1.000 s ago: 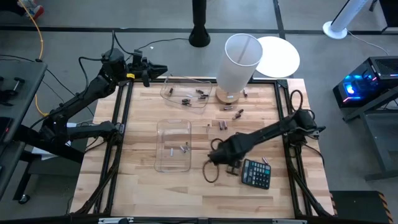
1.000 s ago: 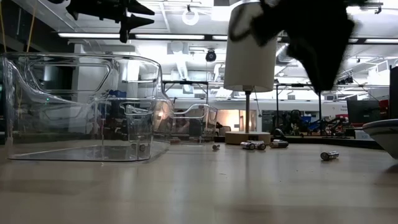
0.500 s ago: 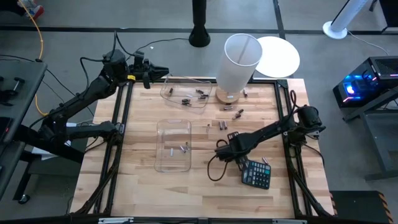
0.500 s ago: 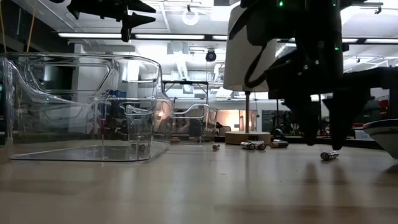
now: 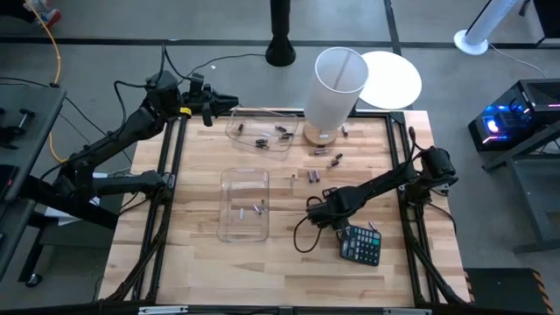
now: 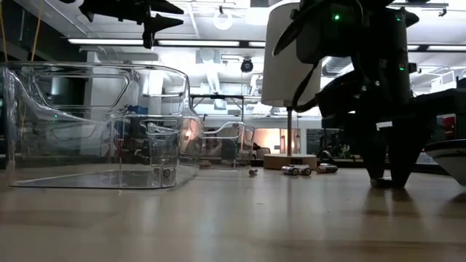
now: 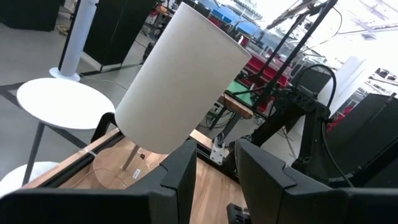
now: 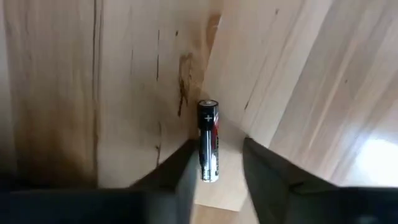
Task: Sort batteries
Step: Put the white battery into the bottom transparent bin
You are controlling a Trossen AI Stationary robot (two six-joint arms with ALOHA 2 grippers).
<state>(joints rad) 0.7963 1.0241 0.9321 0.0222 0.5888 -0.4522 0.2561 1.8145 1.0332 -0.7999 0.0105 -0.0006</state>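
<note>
A silver and black battery [image 8: 208,134] lies alone on the wood, mid-table right. My right gripper [image 8: 214,163] is open and stands over it, pointing down, one finger on either side; I cannot tell whether they touch it. In the low view the right gripper [image 6: 388,178] hides that battery. More batteries lie loose [image 5: 314,176], in the far clear tray [image 5: 262,140] and in the near clear tray [image 5: 249,210]. My left gripper [image 5: 225,102] is open and waits high above the table's far left corner.
A lamp with a white shade [image 5: 339,83] stands on its wooden base [image 5: 319,136] at the far edge. A black calculator [image 5: 360,244] and a black cable loop [image 5: 304,238] lie near the right gripper [image 5: 327,196]. Bare wood shows along the near edge.
My right gripper has come down beside the calculator, so its fingertips now stand at the table around the lone battery. The battery has not moved. The left arm has kept still.
</note>
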